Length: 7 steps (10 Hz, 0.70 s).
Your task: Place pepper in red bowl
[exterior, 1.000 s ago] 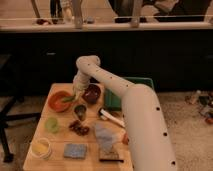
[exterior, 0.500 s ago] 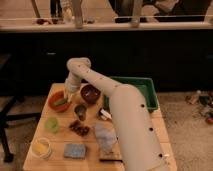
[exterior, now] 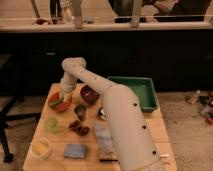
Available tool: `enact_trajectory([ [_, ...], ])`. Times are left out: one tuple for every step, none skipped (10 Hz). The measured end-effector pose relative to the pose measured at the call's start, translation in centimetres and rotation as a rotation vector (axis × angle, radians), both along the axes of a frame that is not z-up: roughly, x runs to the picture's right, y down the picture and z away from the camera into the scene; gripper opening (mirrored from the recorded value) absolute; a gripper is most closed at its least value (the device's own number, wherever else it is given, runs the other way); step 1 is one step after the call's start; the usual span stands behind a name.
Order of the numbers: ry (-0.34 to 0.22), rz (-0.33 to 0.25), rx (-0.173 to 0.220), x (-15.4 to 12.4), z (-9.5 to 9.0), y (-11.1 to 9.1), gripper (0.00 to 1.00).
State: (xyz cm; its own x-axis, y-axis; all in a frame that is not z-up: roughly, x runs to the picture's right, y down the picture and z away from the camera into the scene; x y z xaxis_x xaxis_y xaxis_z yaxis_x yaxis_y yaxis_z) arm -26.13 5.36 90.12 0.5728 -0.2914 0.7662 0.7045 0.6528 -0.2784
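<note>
Hand [exterior: 64,95] over one red bowl [exterior: 52,104]; one pepper [exterior: 58,102] seemingly inside.

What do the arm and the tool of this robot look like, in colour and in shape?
The arm is cream-white, thick and tube-shaped, with rounded joints and a few small dark dots along its shell. No loose cables or printed markings show. The tool at its far end, over the red bowl, looks pale and much narrower; its details cannot be told.
</note>
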Motion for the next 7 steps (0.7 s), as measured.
enact_trajectory([
  [-0.002, 0.002, 0.000, -0.25, 0.15, 0.09, 0.01],
  [-0.001, 0.007, -0.003, -0.19, 0.49, 0.27, 0.03],
  [0.001, 0.010, -0.003, -0.01, 0.53, 0.18, 0.03],
  [0.001, 0.010, -0.003, 0.01, 0.55, 0.22, 0.07],
  [0.000, 0.009, -0.003, -0.07, 0.50, 0.20, 0.16],
  [0.000, 0.008, -0.004, -0.12, 0.51, 0.26, 0.26],
  [0.000, 0.008, -0.003, -0.11, 0.51, 0.24, 0.36],
])
